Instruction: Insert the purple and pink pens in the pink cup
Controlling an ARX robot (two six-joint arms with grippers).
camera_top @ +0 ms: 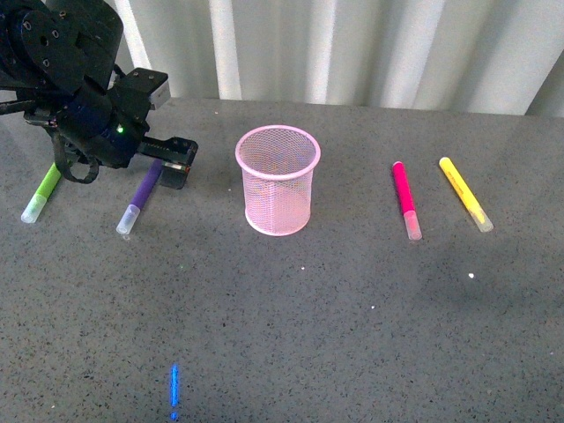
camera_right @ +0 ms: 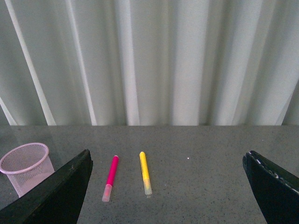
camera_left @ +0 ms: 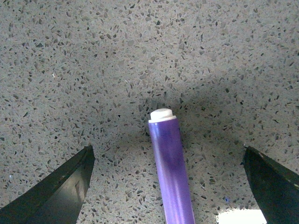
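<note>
On the grey speckled table (camera_top: 352, 335) the pink cup (camera_top: 278, 210) stands upright near the middle, in front of a white curtain (camera_top: 370, 48). To its left the purple pen (camera_top: 139, 201) lies flat, clear cap toward the near edge. The left gripper (camera_left: 167, 149) hangs low over the pen's far end with its jaws spread wide, one finger (camera_left: 60, 191) on each side of the barrel and neither touching it. Further left lies a green marker (camera_top: 41, 196). To the right of the cup, well apart from it, the pink pen (camera_top: 406, 199) lies flat, with a yellow marker (camera_top: 465, 194) beside it. The right gripper (camera_right: 166, 156) is held up above the table, its jaws wide apart and holding nothing.
</note>
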